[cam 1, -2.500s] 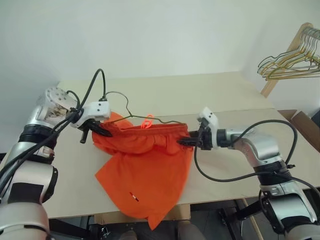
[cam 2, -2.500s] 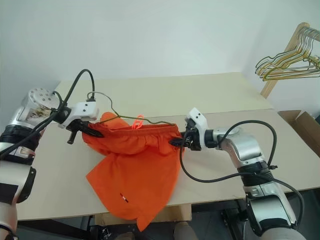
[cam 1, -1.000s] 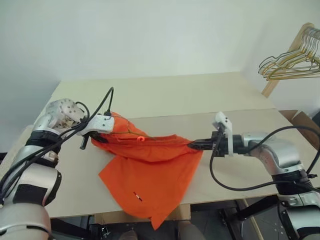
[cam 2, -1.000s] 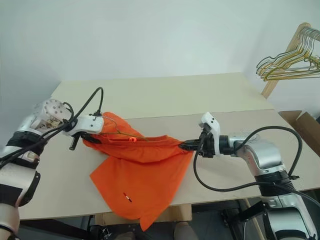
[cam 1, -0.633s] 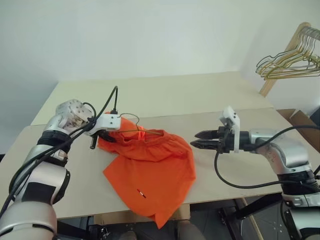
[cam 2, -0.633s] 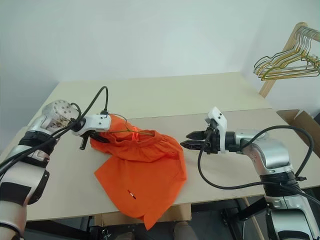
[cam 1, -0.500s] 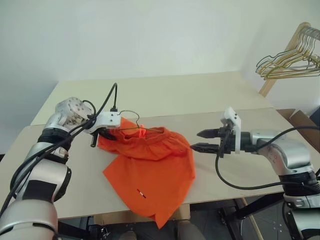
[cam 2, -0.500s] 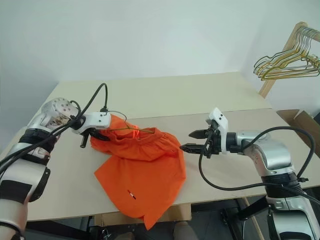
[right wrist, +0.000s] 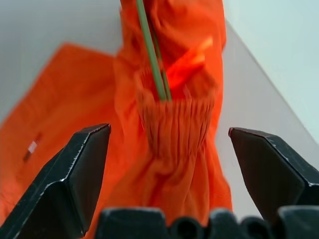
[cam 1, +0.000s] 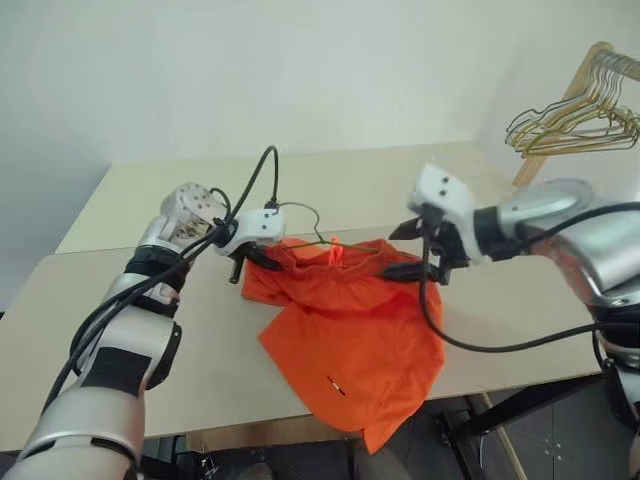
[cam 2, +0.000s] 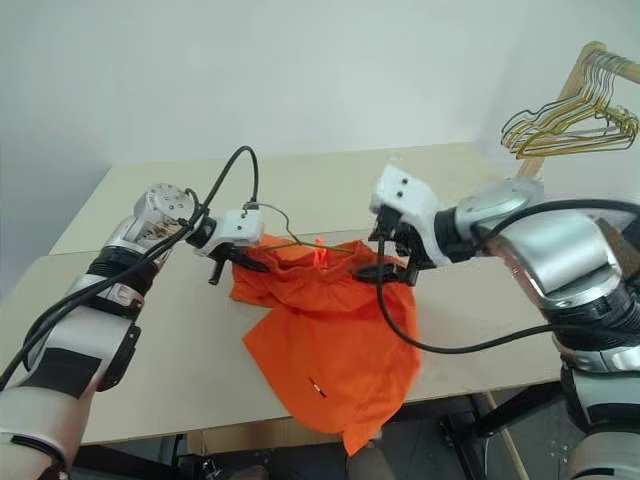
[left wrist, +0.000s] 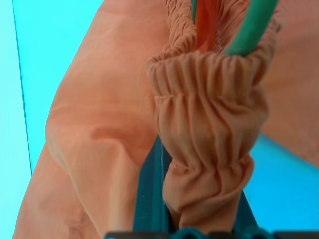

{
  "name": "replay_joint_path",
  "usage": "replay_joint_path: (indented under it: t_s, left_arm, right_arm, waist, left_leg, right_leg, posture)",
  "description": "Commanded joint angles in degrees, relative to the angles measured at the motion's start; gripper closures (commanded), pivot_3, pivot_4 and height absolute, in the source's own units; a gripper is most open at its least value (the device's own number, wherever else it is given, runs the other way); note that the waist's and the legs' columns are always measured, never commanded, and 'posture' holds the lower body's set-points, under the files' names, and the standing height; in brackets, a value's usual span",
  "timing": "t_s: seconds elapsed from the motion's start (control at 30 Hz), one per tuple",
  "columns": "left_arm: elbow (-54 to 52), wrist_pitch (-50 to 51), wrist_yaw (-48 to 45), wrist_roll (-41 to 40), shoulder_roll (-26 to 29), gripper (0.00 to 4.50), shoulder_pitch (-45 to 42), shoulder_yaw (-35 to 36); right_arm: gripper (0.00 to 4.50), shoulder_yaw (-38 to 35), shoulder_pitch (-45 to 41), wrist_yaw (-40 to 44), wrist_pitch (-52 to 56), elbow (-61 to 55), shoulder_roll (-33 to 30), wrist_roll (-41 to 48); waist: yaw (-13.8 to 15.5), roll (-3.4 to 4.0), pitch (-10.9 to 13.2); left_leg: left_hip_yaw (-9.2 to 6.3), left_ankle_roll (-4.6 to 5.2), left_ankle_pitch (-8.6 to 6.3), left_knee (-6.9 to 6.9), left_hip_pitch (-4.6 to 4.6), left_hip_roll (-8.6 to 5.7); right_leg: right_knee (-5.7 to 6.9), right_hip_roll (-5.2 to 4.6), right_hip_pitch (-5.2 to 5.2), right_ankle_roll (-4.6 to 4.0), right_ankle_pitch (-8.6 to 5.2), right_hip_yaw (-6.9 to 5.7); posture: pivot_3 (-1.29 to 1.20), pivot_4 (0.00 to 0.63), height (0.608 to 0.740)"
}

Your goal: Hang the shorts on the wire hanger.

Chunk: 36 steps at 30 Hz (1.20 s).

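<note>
Shorts limp, slippery: left gripper pinches waistband (plus hanger); right gripper wide open, empty; regrab the gathered band.

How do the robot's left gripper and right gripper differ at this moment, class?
The left gripper is shut on the waistband of the orange shorts; the right gripper stands open and holds nothing. The left one grips the shorts' left end beside the wire hanger; the right one hovers over the waistband's other end. Both have two black fingers and point inward, toward each other.
</note>
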Motion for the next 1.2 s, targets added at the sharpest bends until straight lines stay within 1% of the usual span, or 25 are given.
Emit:
replay_joint_path:
  t_s: [0.03,0.1,0.2,0.3,0.47,0.57,0.63,0.73,0.77,0.8,0.87,0.9,0.97,1.0,1.13,1.17,1.2]
  left_arm:
    - [-1.3,-0.4,0.5,-1.2,-0.6,4.5,-2.2,1.4]
    - [-1.4,-0.6,0.5,-1.3,-0.8,4.5,-2.2,1.5]
    - [-2.2,-0.8,0.2,-1.5,-1.0,4.5,-1.8,1.6]
    - [-3.5,-0.8,-0.3,-1.9,-0.9,4.5,-1.2,1.6]
    - [-5.3,-1.4,-1.2,-2.4,0.1,4.5,-0.3,1.9]
    - [-5.5,-6.2,-2.2,-4.5,0.5,4.5,0.7,3.3]
    - [-5.2,-9.6,-2.4,-6.7,0.1,4.5,1.5,5.1]
    - [-4.6,-9.9,-2.7,-7.1,0.2,4.5,1.4,5.5]
    - [-4.4,-9.9,-3.4,-7.6,0.2,3.98,1.2,5.9]
    - [-4.3,-9.7,-4.2,-8.2,0.3,3.79,1.1,6.2]
    - [-4.4,-8.6,-5.4,-10.4,0.4,3.03,0.7,7.7]
    - [-4.3,-7.8,-5.3,-11.4,0.5,2.77,0.3,8.7]
    - [-3.8,-6.2,-3.6,-12.8,0.8,2.06,-0.7,10.7]
    - [-3.7,-5.4,-3.0,-13.3,0.9,1.8,-0.9,11.5]
    - [-6.5,-0.7,-3.9,-17.5,2.5,0.47,0.5,15.0]
    - [-7.9,0.7,-3.8,-18.4,2.7,0.19,1.3,15.7]
    - [-9.4,2.1,-3.7,-19.4,2.9,0.04,2.2,16.3]
  right_arm:
    - [0.12,3.7,-0.9,0.2,-2.7,1.0,-0.7,-5.0]
    - [0.12,4.9,-1.1,0.6,-3.3,2.0,-0.3,-6.4]
    - [0.68,6.7,-2.1,1.1,-4.0,4.2,1.3,-8.2]
    - [1.71,6.9,-2.5,2.6,-4.6,5.1,2.0,-8.9]
    - [3.48,6.4,-1.9,4.7,-4.7,5.0,2.3,-9.4]
    - [4.49,5.5,-1.2,5.5,-4.7,5.2,2.8,-9.1]
    - [4.49,4.8,-0.5,5.9,-4.4,5.0,3.1,-8.6]
    - [4.49,3.9,0.9,6.2,-3.8,4.3,3.0,-8.2]
    - [4.5,3.2,1.6,6.3,-3.2,4.0,3.0,-7.7]
    - [4.5,2.6,2.3,6.5,-2.9,3.7,3.0,-7.3]
    - [4.5,1.1,3.8,6.3,-1.7,2.9,2.7,-6.3]
    - [4.5,0.0,4.8,6.2,-1.0,2.4,2.5,-5.5]
    - [4.5,-2.5,7.4,5.3,0.5,1.3,1.8,-4.0]
    - [4.5,-3.7,8.7,4.9,1.5,0.8,1.6,-3.3]
    - [4.5,-10.7,15.5,2.6,5.9,-1.2,0.8,0.3]
    - [4.5,-12.2,17.0,1.9,6.6,-1.6,0.7,1.0]
    - [4.5,-13.6,18.3,1.4,7.2,-2.1,0.6,1.8]
  waist:
    - [-0.3,0.0,0.0]
    - [-0.8,0.0,0.0]
    - [-1.6,0.0,0.0]
    - [-2.5,0.0,0.0]
    - [-3.1,0.0,0.0]
    - [-3.2,0.0,0.0]
    - [-3.2,0.0,0.0]
    - [-3.0,0.0,0.0]
    - [-2.9,0.0,0.0]
    - [-2.8,0.0,0.0]
    - [-2.7,0.0,0.0]
    - [-2.7,0.0,0.0]
    - [-2.6,0.0,0.0]
    - [-2.5,0.0,0.0]
    - [-2.5,0.01,0.0]
    - [-2.6,0.01,0.0]
    - [-2.6,0.02,0.0]
  left_leg:
    - [0.0,0.0,0.0,-0.01,0.0,0.0]
    - [-0.03,0.0,0.0,-0.01,-0.01,0.0]
    - [-0.05,0.0,0.0,-0.01,-0.01,0.0]
    - [-0.07,0.0,0.0,-0.02,0.0,0.0]
    - [-0.13,0.0,0.0,-0.03,0.03,0.01]
    - [-0.13,0.0,0.0,-0.03,0.04,0.01]
    - [-0.15,0.0,0.0,-0.04,0.07,0.02]
    - [-0.24,0.0,0.0,-0.04,0.05,0.02]
    - [-0.24,0.0,0.0,-0.04,0.03,0.01]
    - [-0.24,0.0,0.0,-0.03,0.02,0.01]
    - [-0.24,0.0,0.0,-0.03,0.02,-0.01]
    - [-0.24,0.0,0.0,-0.03,0.01,0.0]
    - [-0.26,0.0,0.0,-0.03,0.01,0.0]
    - [-0.26,0.0,0.0,-0.03,0.0,-0.01]
    - [-0.27,0.0,0.0,-0.04,0.05,-0.01]
    - [-0.27,0.0,0.0,-0.04,0.06,-0.01]
    - [-0.28,0.0,0.0,-0.05,0.07,0.0]
  right_leg:
    - [0.01,0.0,0.0,0.0,0.0,0.0]
    - [0.01,0.01,0.0,0.0,0.0,-0.02]
    - [0.0,0.0,-0.01,0.0,0.0,-0.02]
    - [0.02,0.0,-0.01,0.0,0.0,-0.02]
    - [0.03,0.01,-0.01,0.0,0.0,-0.04]
    - [0.06,0.01,-0.01,0.0,0.0,-0.04]
    - [0.07,0.01,-0.01,0.0,0.0,-0.03]
    - [0.06,0.0,0.0,0.0,0.0,-0.03]
    - [0.05,-0.01,0.0,0.0,0.0,-0.04]
    - [0.04,-0.01,0.0,0.0,0.0,-0.04]
    - [0.03,-0.04,0.01,0.0,0.0,-0.05]
    - [0.03,-0.04,0.01,0.0,0.0,-0.07]
    - [0.03,-0.04,0.01,0.0,0.0,-0.07]
    - [0.02,-0.04,0.01,0.0,0.0,-0.08]
    - [0.03,-0.04,0.06,0.0,0.0,-0.1]
    - [0.05,-0.04,0.06,0.0,0.0,-0.1]
    - [0.06,-0.04,0.05,0.0,0.0,-0.09]
  posture:
    - [-0.2,0.0,0.74]
    - [-0.21,0.0,0.74]
    - [-0.21,0.0,0.74]
    - [-0.21,0.0,0.74]
    - [-0.2,0.0,0.74]
    - [-0.2,0.0,0.74]
    - [-0.19,0.0,0.74]
    - [-0.19,0.0,0.74]
    - [-0.19,0.0,0.74]
    - [-0.19,0.0,0.74]
    - [-0.19,0.0,0.74]
    - [-0.19,0.0,0.74]
    - [-0.19,0.0,0.74]
    - [-0.18,0.0,0.74]
    - [-0.18,0.0,0.74]
    - [-0.19,0.0,0.74]
    - [-0.19,0.0,0.74]
